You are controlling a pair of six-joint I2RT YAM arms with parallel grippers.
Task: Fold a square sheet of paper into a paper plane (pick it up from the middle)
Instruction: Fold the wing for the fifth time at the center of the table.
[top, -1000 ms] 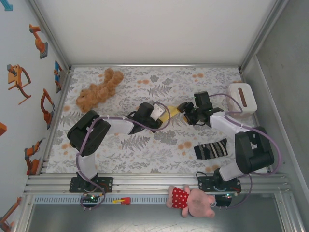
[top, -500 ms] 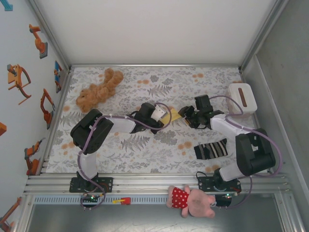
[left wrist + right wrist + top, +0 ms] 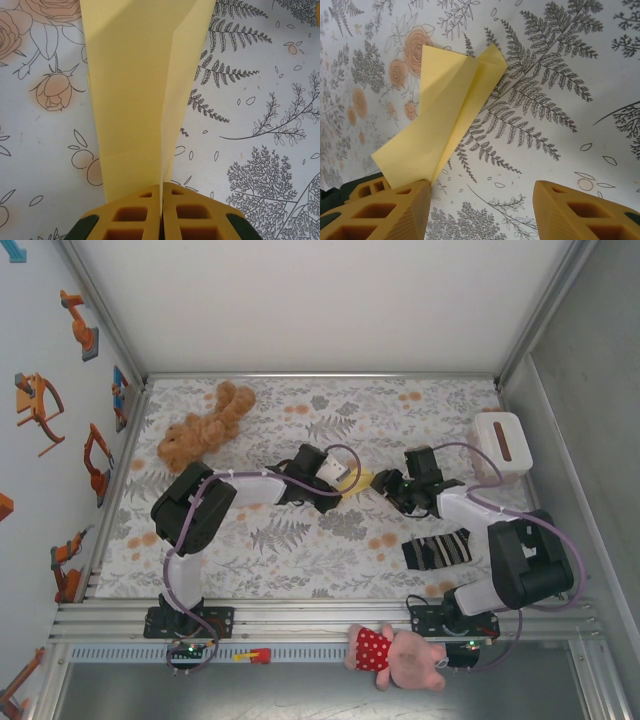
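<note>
Paper plane point(image 3: 130, 100), pale-yellow, sharply creased, left jaws clamped on it, right jaws apart, empty

A brown teddy point(image 3: 205, 430) lies sprawled near the far left corner of the floral tablecloth point(image 3: 300, 550), and a white box with a brown slot point(image 3: 502, 443) sits against the right edge. A striped sock point(image 3: 436, 549) lies flat near the front right, while a pink plush toy in a red dotted dress point(image 3: 398, 657) rests just past the metal rail point(image 3: 320, 618). Orange robot-arm stickers point(image 3: 40, 405) dot the left wall.
</note>
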